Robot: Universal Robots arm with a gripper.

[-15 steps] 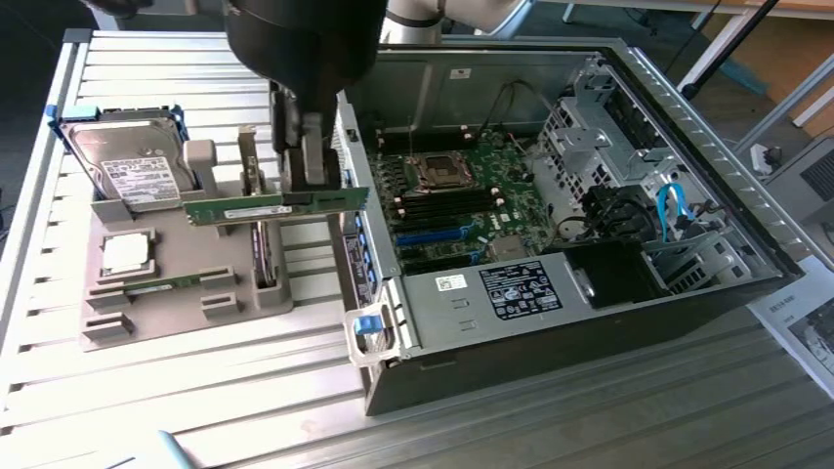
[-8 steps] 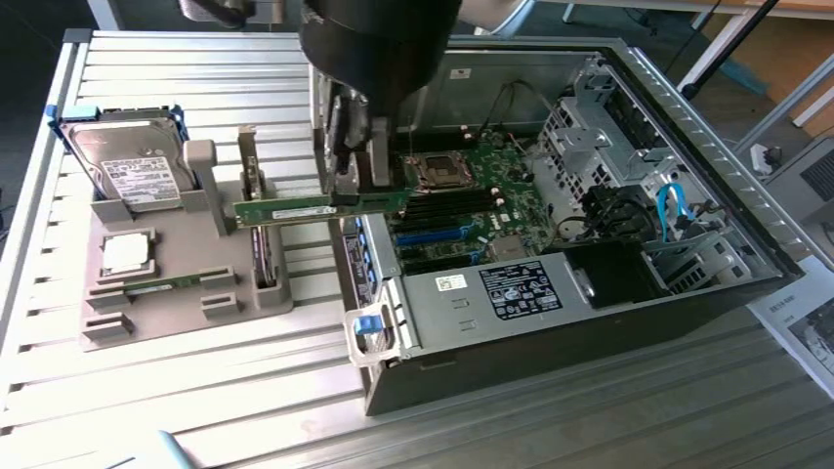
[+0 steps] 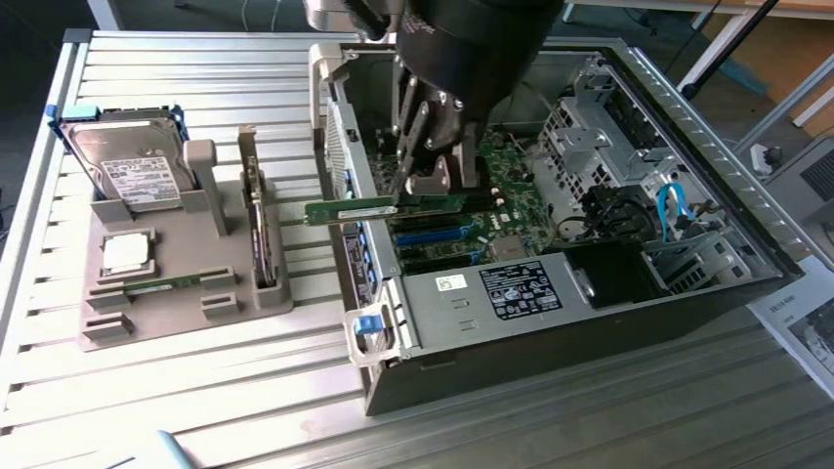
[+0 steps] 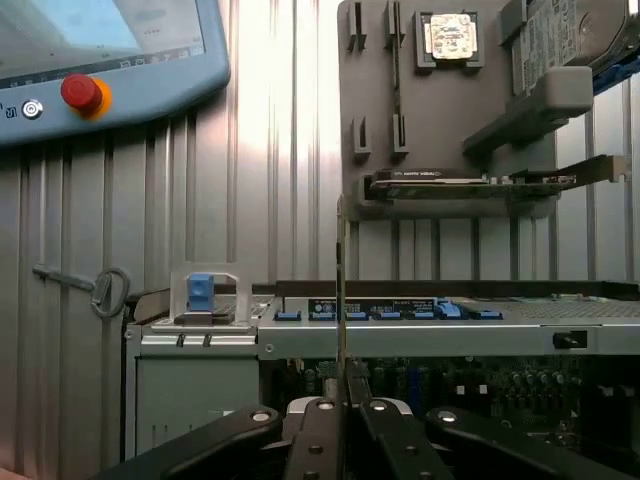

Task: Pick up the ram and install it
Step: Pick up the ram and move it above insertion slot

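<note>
Exterior view: the gripper [image 3: 437,193] hangs over the open case [image 3: 548,371], its fingers pinched nearly shut on the ram [image 3: 350,210]. The ram is lifted clear of everything, lying level, one end between the fingers and the other reaching out over the case's wall toward the exterior view's left. Below the gripper sits the motherboard [image 3: 511,200]. Well apart, toward the exterior view's left, a grey holder [image 3: 195,308] rests on the slatted table [image 3: 195,401]. It carries a second ram [image 3: 163,284] lying in a slot, a processor [image 3: 125,254], a hard drive [image 3: 128,168] leaning at the back, and a card [image 3: 261,244] standing on edge.

Wrist view: the ram [image 4: 342,270] appears edge-on as a thin line rising from between the black fingers [image 4: 385,440] of the gripper [image 4: 343,405], crossing the case's rim [image 4: 560,340]. A blue latch [image 4: 200,292] sits on that rim. Beyond lie the holder [image 4: 440,110] and a pendant [image 4: 150,80] with a red button [image 4: 80,92]
</note>
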